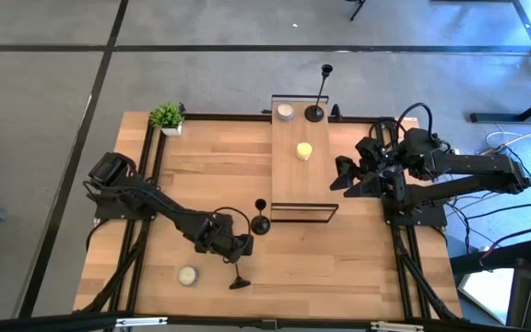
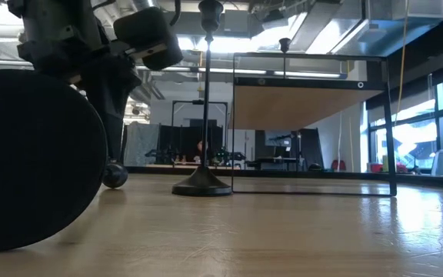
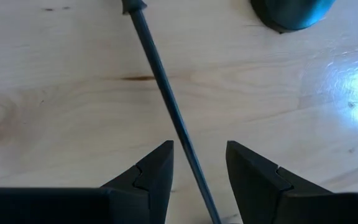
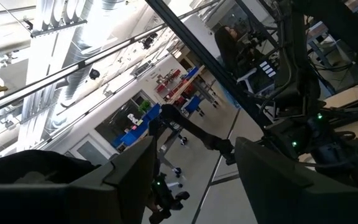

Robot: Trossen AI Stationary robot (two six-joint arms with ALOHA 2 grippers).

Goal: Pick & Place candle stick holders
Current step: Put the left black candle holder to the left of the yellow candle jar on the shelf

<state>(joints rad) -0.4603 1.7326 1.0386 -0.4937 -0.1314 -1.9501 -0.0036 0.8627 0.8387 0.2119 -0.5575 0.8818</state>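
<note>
Here, one candle stick holder (image 1: 239, 277) lies on the wooden surface (image 1: 339, 258) near its front edge, round base toward the front and its thin stem (image 3: 166, 99) running back between the fingers of the left claw (image 1: 243, 247). The left wrist view shows that stem passing through the gap between the two dark fingers (image 3: 151, 177); the jaws stand partly apart on either side of it, and I cannot tell whether either pad touches the stem. The left arm reaches in low from the left rear of the surface, bent at the elbow, wrist tipped down over the holder.

A second holder (image 1: 261, 221) stands upright just beside the left claw, in front of the raised wooden shelf (image 1: 289, 175). A third, tall holder (image 1: 315, 111) stands on the far end of that shelf, next to a white candle (image 1: 286, 112); a yellow candle (image 1: 304, 150) sits mid-shelf. Another white candle (image 1: 187, 275) rests on the surface near the front left, and a small green plant (image 1: 167, 117) at the rear left corner.

The right claw (image 1: 345, 175) waits to the right of the shelf, raised off the surface, its fingers spread with nothing between them.
</note>
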